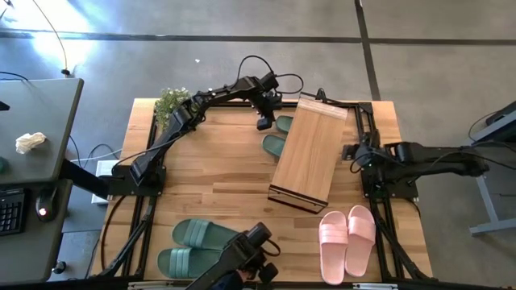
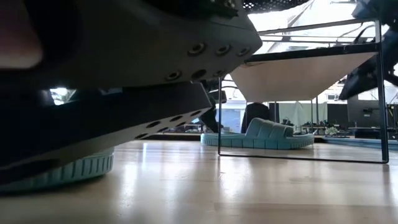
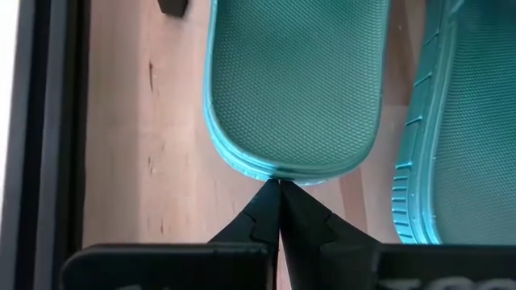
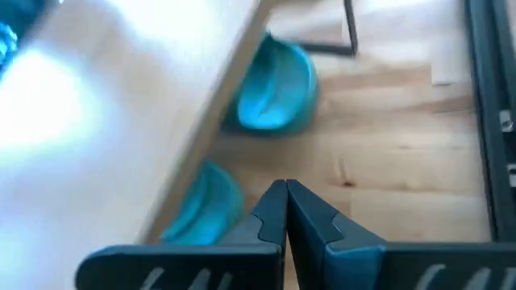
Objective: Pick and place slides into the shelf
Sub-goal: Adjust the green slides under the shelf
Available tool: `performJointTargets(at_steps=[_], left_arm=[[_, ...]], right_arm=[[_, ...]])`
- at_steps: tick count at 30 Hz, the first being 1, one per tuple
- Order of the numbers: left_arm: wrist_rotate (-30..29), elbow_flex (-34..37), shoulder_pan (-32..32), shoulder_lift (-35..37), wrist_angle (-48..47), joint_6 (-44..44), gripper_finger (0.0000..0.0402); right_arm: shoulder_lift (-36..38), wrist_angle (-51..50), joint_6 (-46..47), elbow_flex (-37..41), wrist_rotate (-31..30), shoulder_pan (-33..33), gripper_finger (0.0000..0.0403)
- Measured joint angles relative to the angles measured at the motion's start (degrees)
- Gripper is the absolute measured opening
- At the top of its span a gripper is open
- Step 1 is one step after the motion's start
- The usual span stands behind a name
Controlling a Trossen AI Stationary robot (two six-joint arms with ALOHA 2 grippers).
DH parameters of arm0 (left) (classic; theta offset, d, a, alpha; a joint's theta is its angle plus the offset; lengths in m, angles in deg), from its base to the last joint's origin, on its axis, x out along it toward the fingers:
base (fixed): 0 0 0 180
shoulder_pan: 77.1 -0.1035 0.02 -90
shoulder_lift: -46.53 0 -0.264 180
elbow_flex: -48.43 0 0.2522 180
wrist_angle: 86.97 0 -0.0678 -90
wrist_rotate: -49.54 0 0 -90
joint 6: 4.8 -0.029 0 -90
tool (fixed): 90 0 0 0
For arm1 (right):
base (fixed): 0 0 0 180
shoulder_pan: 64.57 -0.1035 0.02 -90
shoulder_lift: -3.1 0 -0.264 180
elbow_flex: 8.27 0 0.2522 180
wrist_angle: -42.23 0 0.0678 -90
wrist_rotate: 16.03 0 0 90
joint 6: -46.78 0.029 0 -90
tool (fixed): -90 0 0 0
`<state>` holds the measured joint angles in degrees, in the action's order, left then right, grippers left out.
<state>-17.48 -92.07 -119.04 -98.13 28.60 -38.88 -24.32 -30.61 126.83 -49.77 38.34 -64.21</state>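
The shelf (image 1: 306,153) is set aslant on the wooden table (image 1: 218,185), slides (image 1: 197,246) lying around it. Grey floor (image 1: 242,64) and a desk (image 1: 36,129) are seen beyond. The left pincer (image 1: 256,262) and right pincer (image 1: 266,121) are pressed together, empty.

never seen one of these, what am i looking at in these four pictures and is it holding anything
It is a robot with two arms working at a wooden table. One picture looks straight down from above, one looks level across the tabletop, and two come from cameras on the arms' wrists.

On the table are a low wooden shelf, a green pair of slides poking out from under it, a second green pair and a pink pair.

The left hand is shut, its tip right at the end of a green slide. The right hand is shut too, beside the shelf. Neither visibly holds anything.
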Motion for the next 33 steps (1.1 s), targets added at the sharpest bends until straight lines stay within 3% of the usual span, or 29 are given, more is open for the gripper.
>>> performJointTargets(at_steps=[7, 16, 19, 23, 33], left_arm=[[-0.07, 0.02, 0.35, 0.02, 1.53, 0.91, 0.0], [-0.09, 0.02, 0.37, 0.02, 1.57, 0.96, 0.0], [-0.09, 0.02, 0.37, 0.04, 1.58, 0.96, 0.0], [-0.39, 0.02, 0.39, 0.04, 1.73, 0.98, 0.0], [-1.31, 0.04, 0.76, 0.09, 2.66, 1.4, 0.0]], right_arm=[[0.04, -0.3, 1.02, -4.48, -0.02, 7.39, 0.0], [-0.67, 13.08, -8.78, -1.98, 13.05, 21.32, 0.0], [-1.67, 13.08, -11.38, -1.82, 15.14, 26.04, 0.0], [-3.72, 13.46, -14.56, -1.82, 22.44, 32.14, 0.0], [-12.68, 21.95, -21.74, -1.78, 30.81, 39.13, 0.0]])
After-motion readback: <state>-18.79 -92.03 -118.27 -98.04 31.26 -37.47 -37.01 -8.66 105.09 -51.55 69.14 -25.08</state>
